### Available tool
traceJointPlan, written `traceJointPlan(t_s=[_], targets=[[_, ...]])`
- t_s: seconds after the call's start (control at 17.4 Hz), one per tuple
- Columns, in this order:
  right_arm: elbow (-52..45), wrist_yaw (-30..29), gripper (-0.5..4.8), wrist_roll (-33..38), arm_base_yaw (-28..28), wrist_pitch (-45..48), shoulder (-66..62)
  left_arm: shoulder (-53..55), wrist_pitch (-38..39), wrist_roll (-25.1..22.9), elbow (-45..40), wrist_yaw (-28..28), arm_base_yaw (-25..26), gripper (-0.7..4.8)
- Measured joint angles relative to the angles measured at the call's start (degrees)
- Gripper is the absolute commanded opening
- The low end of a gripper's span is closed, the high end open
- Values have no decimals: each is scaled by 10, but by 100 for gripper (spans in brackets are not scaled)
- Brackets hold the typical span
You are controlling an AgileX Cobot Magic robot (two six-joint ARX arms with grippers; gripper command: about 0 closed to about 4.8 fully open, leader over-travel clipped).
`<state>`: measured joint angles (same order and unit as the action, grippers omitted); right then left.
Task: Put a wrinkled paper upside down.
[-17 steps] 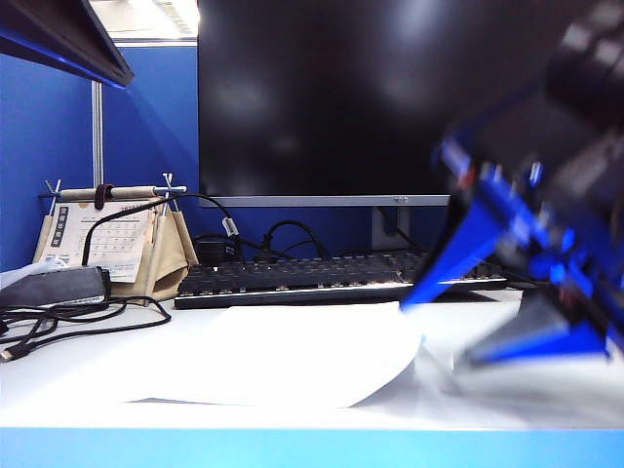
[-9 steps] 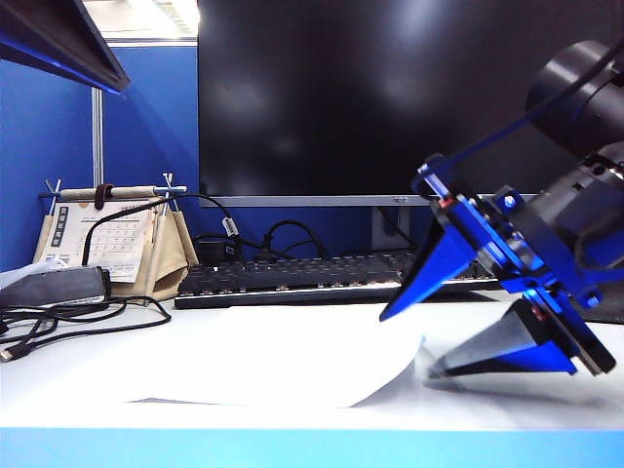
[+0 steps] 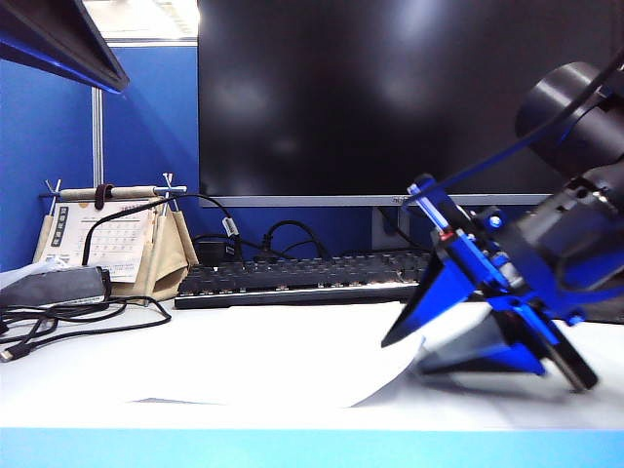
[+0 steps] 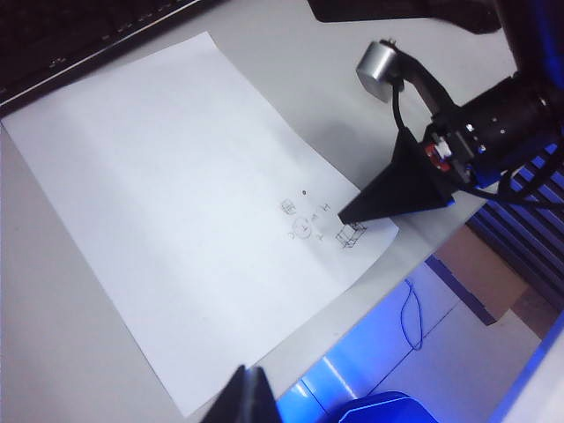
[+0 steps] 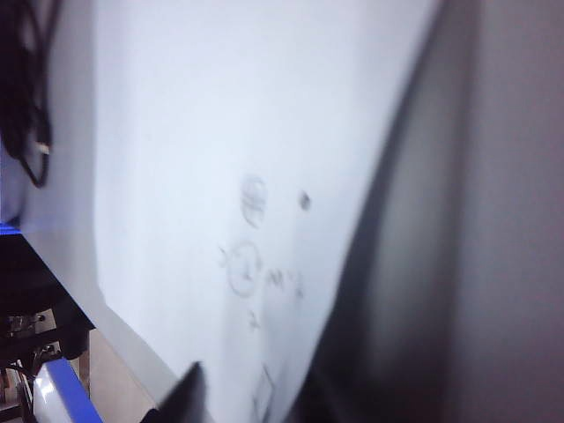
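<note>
The wrinkled paper (image 3: 283, 356) lies printed side up on the white tabletop (image 3: 507, 400), in front of the keyboard (image 3: 302, 278), its right edge curling up off the surface. The right gripper (image 3: 414, 353) sits low at that raised edge — 1 blue finger over the sheet, 1 under it, jaws narrowed around the edge, though a firm pinch cannot be told. The left gripper (image 4: 248, 397) hovers above the paper's front edge — only its dark tips show, seemingly pressed together, holding nothing.
</note>
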<state>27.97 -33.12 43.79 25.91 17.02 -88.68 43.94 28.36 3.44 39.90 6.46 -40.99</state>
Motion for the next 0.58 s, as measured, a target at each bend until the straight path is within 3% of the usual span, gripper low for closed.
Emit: traceJointPlan(t_s=[0.35, 0.46, 0.58], targets=[[0, 1, -6, -9, 0, 30, 0, 0, 15, 0, 0, 0, 0, 9], [-1, 32, -6, -29, 0, 0, 46, 0, 18, 0, 0, 1, 0, 9], [0, 100, -6, -67, 0, -56, 130, 0, 24, 0, 0, 1, 0, 9]])
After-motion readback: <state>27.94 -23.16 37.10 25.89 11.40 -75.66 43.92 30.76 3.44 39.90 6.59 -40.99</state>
